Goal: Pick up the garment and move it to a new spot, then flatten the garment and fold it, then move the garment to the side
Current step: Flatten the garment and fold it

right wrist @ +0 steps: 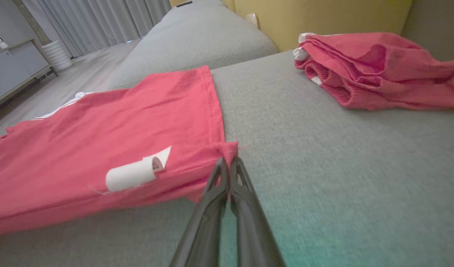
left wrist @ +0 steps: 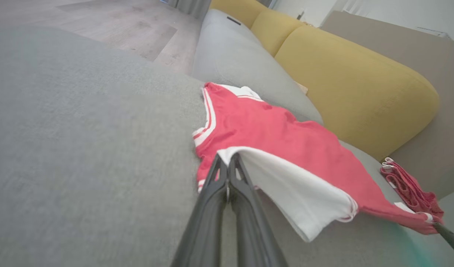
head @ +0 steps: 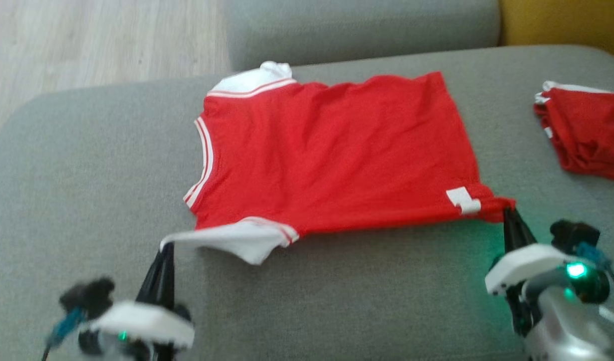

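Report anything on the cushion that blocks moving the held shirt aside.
On the robot's right, a folded red garment lies on the grey cushion, apart from the red shirt. Nothing visible lies on the cushion to its left.

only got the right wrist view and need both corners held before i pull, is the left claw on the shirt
Observer: Yes, the left claw is shut on the tip of the white sleeve of the shirt.
Operator: is that sleeve lying flat
Observer: No, it stretches out from the body toward the claw, and its tip looks lifted off the grey cushion.
Operator: which way is the neck
Observer: The striped neckline faces the robot's left.
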`<state>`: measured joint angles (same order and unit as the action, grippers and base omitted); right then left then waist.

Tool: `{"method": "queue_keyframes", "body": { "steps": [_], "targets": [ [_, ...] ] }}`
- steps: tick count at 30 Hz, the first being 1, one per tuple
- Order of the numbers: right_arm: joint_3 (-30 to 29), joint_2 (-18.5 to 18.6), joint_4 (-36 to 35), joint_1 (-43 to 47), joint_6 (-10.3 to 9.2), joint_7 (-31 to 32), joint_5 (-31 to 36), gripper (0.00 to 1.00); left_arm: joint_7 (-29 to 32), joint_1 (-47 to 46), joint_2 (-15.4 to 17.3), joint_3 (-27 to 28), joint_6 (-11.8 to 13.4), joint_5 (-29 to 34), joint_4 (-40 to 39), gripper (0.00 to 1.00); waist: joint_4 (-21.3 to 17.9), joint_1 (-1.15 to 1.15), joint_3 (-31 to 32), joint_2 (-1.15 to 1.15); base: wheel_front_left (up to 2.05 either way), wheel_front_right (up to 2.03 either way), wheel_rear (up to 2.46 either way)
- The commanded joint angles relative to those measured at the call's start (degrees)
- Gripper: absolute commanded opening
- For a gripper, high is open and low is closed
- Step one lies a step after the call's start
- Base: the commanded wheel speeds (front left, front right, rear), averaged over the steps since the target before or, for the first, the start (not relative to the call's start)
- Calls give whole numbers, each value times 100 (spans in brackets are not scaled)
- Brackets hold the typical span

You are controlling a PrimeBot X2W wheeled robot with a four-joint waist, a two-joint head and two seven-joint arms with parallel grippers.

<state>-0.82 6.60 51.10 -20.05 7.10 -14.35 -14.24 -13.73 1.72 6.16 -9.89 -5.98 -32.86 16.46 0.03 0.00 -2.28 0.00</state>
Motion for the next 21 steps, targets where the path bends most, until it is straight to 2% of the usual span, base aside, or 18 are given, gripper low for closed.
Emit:
{"method": "queue_keyframes", "body": {
  "steps": [1,11,21],
  "targets": [
    [79,2,-136,-377,39,-52,66,0,20,-530,17,170,34,54,-140,0,67,0,-156,0,0,0,0],
    [-110,-17,248,-1568,39,-9,454,0,96,-2348,-98,-60,62,227,815,0,99,0,-915,0,0,0,0],
    [-105,-66,644,-2444,39,-45,707,0,-104,-3549,-69,-99,-26,522,1554,0,-20,0,-1570,0,0,0,0]
  ]
}}
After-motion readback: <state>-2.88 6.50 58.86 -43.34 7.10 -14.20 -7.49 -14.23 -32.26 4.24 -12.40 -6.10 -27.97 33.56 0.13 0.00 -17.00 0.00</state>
